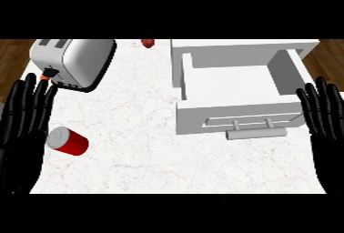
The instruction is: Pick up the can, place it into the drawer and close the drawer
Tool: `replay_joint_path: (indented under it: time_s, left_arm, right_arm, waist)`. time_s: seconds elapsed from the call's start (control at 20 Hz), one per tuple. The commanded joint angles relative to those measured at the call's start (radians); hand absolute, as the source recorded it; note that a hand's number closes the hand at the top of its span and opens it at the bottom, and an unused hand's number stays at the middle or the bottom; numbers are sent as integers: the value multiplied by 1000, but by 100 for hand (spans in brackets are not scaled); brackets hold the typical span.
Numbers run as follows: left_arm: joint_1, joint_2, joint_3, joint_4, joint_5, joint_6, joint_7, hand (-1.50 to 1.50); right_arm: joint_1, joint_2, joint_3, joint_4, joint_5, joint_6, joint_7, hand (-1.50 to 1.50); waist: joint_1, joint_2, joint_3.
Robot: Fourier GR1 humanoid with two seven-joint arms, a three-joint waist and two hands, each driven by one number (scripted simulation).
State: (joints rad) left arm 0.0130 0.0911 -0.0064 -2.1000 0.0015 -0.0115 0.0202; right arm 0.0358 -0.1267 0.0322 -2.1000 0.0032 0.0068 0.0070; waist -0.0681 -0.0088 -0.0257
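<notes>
Marble-white bench [161,154] fills the head view, with dark wooden floor [13,54] showing past its far corners. A red can [68,141] with a silver top stands upright near the bench's left edge, toward the near side. The left hand [27,118] rests along that left edge, fingers straight and pointing away from the robot, holding nothing; the can stands just beside it, and whether the two touch cannot be told. The right hand [324,113] shows at the bench's right edge, likewise relaxed with straight fingers and nothing in it. A white drawer [232,86] stands pulled open at the far right part of the bench, its inside bare, its front panel facing the robot with a grey bar handle [255,133]; the right hand is just beside the drawer's right front corner. A silver toaster [73,61] with black trim sits tilted at the far left corner. A small red object [148,43] lies at the far edge, too small to identify.
</notes>
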Motion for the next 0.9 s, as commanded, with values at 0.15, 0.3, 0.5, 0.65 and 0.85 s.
replay_joint_path:
  time_s: [0.15,0.3,0.5,0.65,0.85]
  left_arm:
    - [-35,110,194,71,244,-157,-62,-150]
    - [95,116,163,126,150,-101,109,-150]
    - [97,158,206,25,226,-98,274,-150]
    - [154,178,265,32,267,-160,232,-150]
    - [218,177,299,-119,315,-161,333,-150]
  right_arm:
    - [-6,-2,-34,-49,-50,12,53,-150]
    - [49,46,-93,63,-3,-100,125,-150]
    - [100,58,-82,-18,1,-121,210,-150]
    - [195,23,-150,-61,-76,-51,156,-150]
    - [293,21,-198,-48,-136,23,72,-150]
  waist:
    - [67,8,25]
    - [71,20,27]
    - [70,5,26]
    - [66,6,26]
    - [68,5,26]
